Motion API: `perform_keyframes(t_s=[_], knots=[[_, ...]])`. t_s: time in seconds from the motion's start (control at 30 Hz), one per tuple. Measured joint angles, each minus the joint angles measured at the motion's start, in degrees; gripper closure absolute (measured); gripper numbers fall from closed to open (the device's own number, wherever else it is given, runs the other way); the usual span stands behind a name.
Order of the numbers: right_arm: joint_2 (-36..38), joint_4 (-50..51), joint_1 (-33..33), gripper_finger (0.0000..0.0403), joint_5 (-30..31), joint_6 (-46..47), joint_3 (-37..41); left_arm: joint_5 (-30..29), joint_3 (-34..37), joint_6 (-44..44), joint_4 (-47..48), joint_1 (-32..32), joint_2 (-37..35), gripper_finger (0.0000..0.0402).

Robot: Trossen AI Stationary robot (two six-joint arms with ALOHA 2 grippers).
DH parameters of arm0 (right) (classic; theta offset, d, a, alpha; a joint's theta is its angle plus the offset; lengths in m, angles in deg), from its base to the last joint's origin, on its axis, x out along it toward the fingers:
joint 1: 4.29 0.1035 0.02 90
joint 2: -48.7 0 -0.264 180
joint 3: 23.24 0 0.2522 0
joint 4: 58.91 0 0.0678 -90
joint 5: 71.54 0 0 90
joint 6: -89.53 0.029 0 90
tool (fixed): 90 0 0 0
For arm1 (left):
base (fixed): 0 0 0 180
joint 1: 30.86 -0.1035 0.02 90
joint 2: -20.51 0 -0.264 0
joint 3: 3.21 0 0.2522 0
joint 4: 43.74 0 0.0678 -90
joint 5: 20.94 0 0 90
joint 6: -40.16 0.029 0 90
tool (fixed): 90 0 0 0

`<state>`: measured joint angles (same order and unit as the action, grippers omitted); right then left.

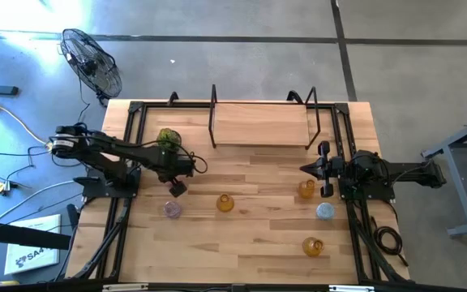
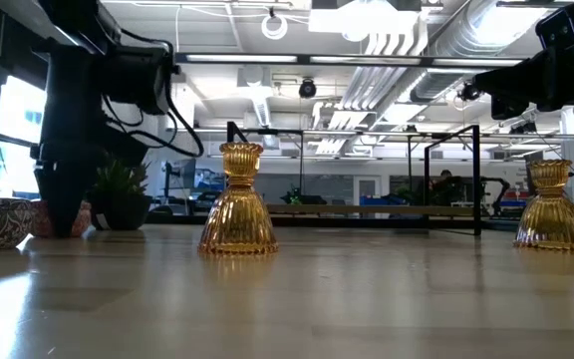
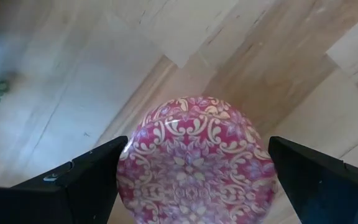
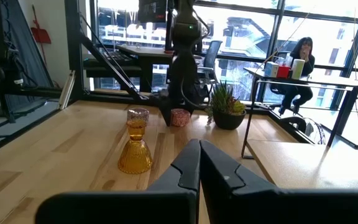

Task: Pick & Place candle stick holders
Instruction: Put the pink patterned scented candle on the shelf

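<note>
My left gripper (image 1: 177, 188) is open and low over the table. Its fingers stand on either side of a pink patterned holder (image 3: 194, 165), which stands on the wood; that holder also shows in the right wrist view (image 4: 180, 117). A second pink holder (image 1: 173, 209) stands just nearer. Three amber holders stand at the centre (image 1: 225, 203), centre right (image 1: 306, 188) and near right (image 1: 312, 245). A light blue holder (image 1: 324, 211) stands between the last two. My right gripper (image 1: 324, 170) is shut and empty (image 4: 199, 163), hovering beside the centre-right amber holder. My left gripper comes from above, pointing down, with one finger (image 3: 92, 177) at each side of the pink holder's round rim (image 3: 129, 168). The holder stands on the table. I cannot tell whether the fingers touch it.
A green plant ball (image 1: 167, 138) sits just beyond the left gripper. A wooden shelf on a black wire frame (image 1: 262, 122) stands at the far edge. A person sits in the room beyond the table (image 4: 300, 68). Open wood lies along the near edge.
</note>
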<state>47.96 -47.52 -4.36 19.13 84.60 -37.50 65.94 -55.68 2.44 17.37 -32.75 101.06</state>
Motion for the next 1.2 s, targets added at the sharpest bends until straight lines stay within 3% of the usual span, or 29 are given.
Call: perform_keyframes(t_s=[0.2, 0.43, 0.63, 0.87, 1.03, 1.2], knots=[[0.01, 0.0, 0.01, 0.0402, -0.01, 0.0, 0.0, 0.8, -0.07, 3.04, -0.16, -0.04, 0.4, 0.0031], [-0.01, 0.0, 0.01, 0.0402, -0.01, 0.0, 0.01, 0.07, -0.07, 4.54, -1.17, 0.0, 0.44, 0.0114], [0.01, 0.0, 0.01, 0.0402, -0.01, -0.01, -0.01, 0.7, -0.01, 4.72, -2.15, 0.0, 0.44, 0.0113], [0.01, 0.0, 0.01, 0.0402, 0.01, 0.0, 0.01, 7.78, 0.08, 5.28, -4.7, 0.02, -1.38, 0.0113], [0.01, 0.0, 0.01, 0.0402, -0.01, 0.0, 0.0, 14.75, 0.06, 9.62, -10.88, 0.02, -1.68, 0.0113], [-0.01, 0.0, 0.01, 0.0402, -0.01, 0.0, -0.01, 16.7, 0.06, 14.21, -18.64, -0.91, -1.68, 0.011]])
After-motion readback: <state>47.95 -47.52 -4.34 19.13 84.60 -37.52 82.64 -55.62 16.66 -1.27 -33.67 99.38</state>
